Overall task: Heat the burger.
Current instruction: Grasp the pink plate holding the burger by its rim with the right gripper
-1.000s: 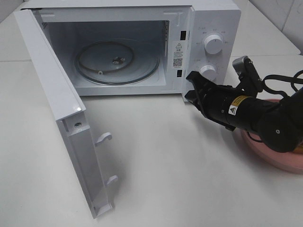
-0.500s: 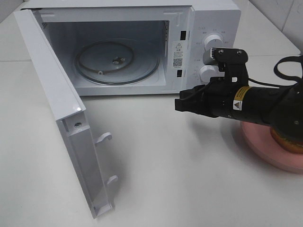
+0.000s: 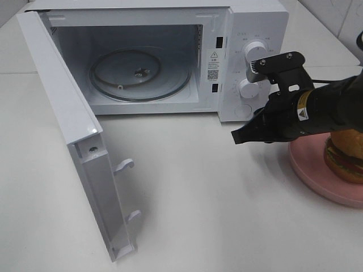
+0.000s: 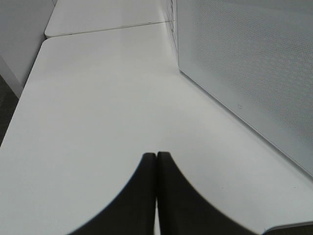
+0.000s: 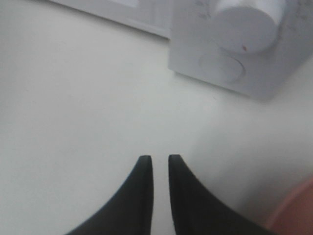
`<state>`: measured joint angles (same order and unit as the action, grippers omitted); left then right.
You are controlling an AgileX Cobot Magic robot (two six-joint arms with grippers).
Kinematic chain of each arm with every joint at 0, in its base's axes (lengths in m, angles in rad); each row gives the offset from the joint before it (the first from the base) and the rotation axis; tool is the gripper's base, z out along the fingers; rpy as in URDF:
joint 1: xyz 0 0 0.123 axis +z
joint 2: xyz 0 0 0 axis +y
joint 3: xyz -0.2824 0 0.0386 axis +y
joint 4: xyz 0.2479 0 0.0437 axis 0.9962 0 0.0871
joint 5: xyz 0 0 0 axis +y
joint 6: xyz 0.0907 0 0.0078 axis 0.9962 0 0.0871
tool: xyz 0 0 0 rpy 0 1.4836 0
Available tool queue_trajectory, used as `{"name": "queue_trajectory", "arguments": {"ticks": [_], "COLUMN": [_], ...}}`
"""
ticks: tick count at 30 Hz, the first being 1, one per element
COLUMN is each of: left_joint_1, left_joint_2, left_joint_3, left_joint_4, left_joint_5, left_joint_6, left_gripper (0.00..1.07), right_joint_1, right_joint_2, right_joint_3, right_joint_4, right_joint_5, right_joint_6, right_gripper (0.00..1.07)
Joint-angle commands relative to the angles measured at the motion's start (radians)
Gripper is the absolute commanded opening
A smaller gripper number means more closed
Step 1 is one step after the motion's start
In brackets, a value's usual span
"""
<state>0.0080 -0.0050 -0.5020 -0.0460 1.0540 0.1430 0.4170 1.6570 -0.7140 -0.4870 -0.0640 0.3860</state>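
The burger point(image 3: 347, 157), with a golden bun and green and red layers, sits on a pink plate point(image 3: 313, 169) at the right edge of the table. My right arm partly covers its top. My right gripper point(image 3: 240, 137) hovers over the table left of the plate, in front of the microwave's control panel point(image 3: 253, 62), pointing left. In the right wrist view its fingertips point(image 5: 160, 159) stand a narrow gap apart with nothing between them. The left gripper point(image 4: 156, 156) shows only in its wrist view, fingers pressed together and empty, over bare table beside the microwave's perforated open door point(image 4: 254, 63).
The white microwave point(image 3: 170, 14) stands at the back with its door point(image 3: 68, 124) swung wide open to the left. A glass turntable point(image 3: 139, 72) lies in the cavity. The lower knob point(image 5: 249, 22) and a round button point(image 5: 222, 66) show ahead of the right gripper.
My right arm has swung back from the microwave's front corner and turned at the wrist, uncovering the burger. Its fingertips have parted slightly. The left gripper's earlier state is not shown.
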Motion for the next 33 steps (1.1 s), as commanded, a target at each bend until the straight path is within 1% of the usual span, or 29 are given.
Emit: {"name": "queue_trajectory", "arguments": {"ticks": [1,2,3,4,6,9,10,12,13,14,15,17,18,19,20,21,22,23,24,25,28,33], "left_joint_1": [0.001,0.001,0.001,0.001,0.001,0.001,0.001,0.001,0.001,0.001,0.001,0.001,0.001,0.001,0.001,0.001,0.001,0.001,0.001,0.001,0.001,0.001], "left_joint_2": [-0.021,-0.021,-0.021,-0.021,-0.021,-0.021,-0.021,-0.021,-0.021,-0.021,-0.021,-0.021,-0.021,-0.021,-0.021,-0.021,-0.021,-0.021,-0.021,-0.021,-0.021,-0.021], "left_joint_3": [0.004,0.004,0.004,0.004,0.004,0.004,0.004,0.004,0.004,0.004,0.004,0.004,0.004,0.004,0.004,0.004,0.004,0.004,0.004,0.004,0.004,0.004], "left_joint_4": [0.002,0.002,0.002,0.002,0.002,0.002,0.002,0.002,0.002,0.002,0.002,0.002,0.002,0.002,0.002,0.002,0.002,0.002,0.002,0.002,0.002,0.002], "left_joint_5": [-0.013,-0.013,-0.013,-0.013,-0.013,-0.013,-0.013,-0.013,-0.013,-0.013,-0.013,-0.013,-0.013,-0.013,-0.013,-0.013,-0.013,-0.013,-0.013,-0.013,-0.013,-0.013], "left_joint_6": [-0.008,-0.008,-0.008,-0.008,-0.008,-0.008,-0.008,-0.008,-0.008,-0.008,-0.008,-0.008,-0.008,-0.008,-0.008,-0.008,-0.008,-0.008,-0.008,-0.008,-0.008,-0.008], "left_gripper": [0.00,0.00,0.00,0.00,0.00,0.00,0.00,0.00,0.00,0.00,0.00,0.00,0.00,0.00,0.00,0.00,0.00,0.00,0.00,0.00,0.00,0.00], "right_joint_1": [0.005,0.005,0.005,0.005,0.005,0.005,0.005,0.005,0.005,0.005,0.005,0.005,0.005,0.005,0.005,0.005,0.005,0.005,0.005,0.005,0.005,0.002], "right_joint_2": [-0.017,-0.017,-0.017,-0.017,-0.017,-0.017,-0.017,-0.017,-0.017,-0.017,-0.017,-0.017,-0.017,-0.017,-0.017,-0.017,-0.017,-0.017,-0.013,-0.005,0.002,0.088], "right_joint_3": [-0.066,-0.066,-0.107,-0.107,-0.170,-0.181,-0.202,-0.208,-0.212,-0.212,-0.212,-0.212,-0.212,-0.212,-0.212,-0.212,-0.212,-0.212,-0.212,-0.212,-0.212,-0.212], "right_joint_4": [0.007,0.007,0.042,0.042,0.167,0.197,0.255,0.272,0.298,0.304,0.304,0.306,0.306,0.306,0.306,0.306,0.306,0.306,0.300,0.277,0.266,0.230], "right_joint_5": [0.233,0.233,0.351,0.351,0.537,0.569,0.632,0.647,0.661,0.666,0.666,0.669,0.669,0.670,0.675,0.675,0.680,0.680,0.695,0.708,0.715,0.711], "right_joint_6": [-0.006,-0.006,-0.015,-0.015,-0.122,-0.151,-0.203,-0.214,-0.220,-0.220,-0.220,-0.220,-0.220,-0.220,-0.215,-0.215,-0.215,-0.215,-0.215,-0.213,-0.210,-0.205], "right_gripper": [0.15,0.15,0.16,0.16,0.18,0.18,0.21,0.23,0.30,0.35,0.35,0.55,0.55,0.62,0.72,0.72,0.76,0.76,0.81,0.81,0.80,0.77]}}
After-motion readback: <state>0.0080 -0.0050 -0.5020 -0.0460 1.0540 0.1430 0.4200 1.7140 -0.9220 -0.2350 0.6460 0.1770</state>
